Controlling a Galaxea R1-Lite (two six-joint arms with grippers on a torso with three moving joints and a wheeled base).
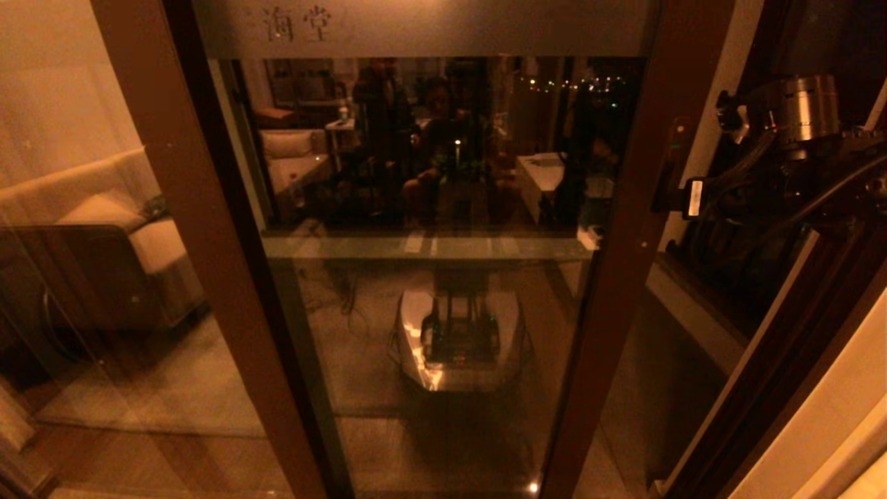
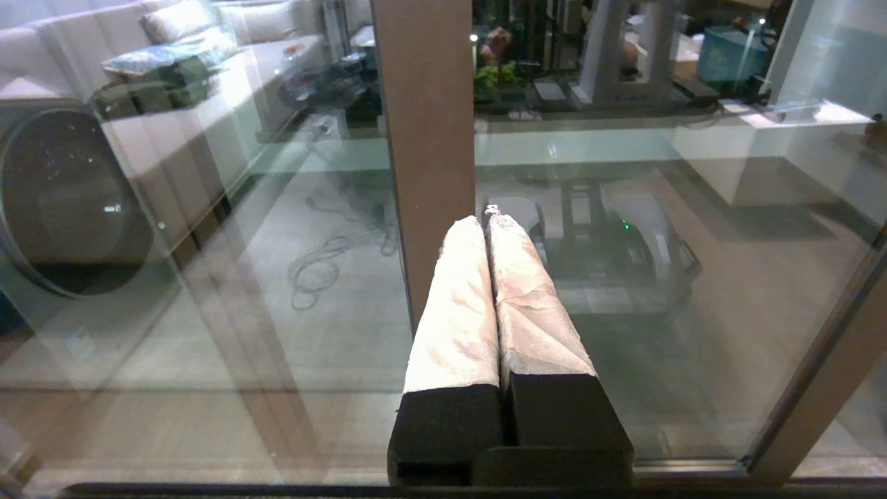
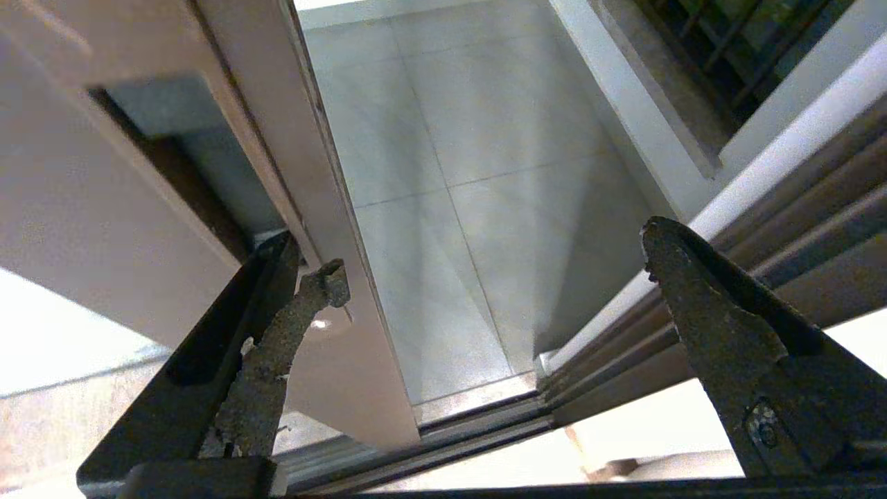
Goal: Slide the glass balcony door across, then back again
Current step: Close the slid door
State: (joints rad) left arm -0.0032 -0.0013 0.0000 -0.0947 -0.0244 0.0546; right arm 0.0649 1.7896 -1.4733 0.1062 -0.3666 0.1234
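Door part-open; right end effector at its stile.
Your right end effector (image 3: 485,277) stands wide, one finger against the glass balcony door (image 1: 429,208); the left (image 2: 488,229) is closed, parked. Next, likely push it along its track.

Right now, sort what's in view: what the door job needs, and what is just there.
For the job:
- glass balcony door
- right hand, open at the door's stile
- left hand, shut, parked before the glass

Just there:
- fixed glass pane
- barred window
- balcony floor tiles
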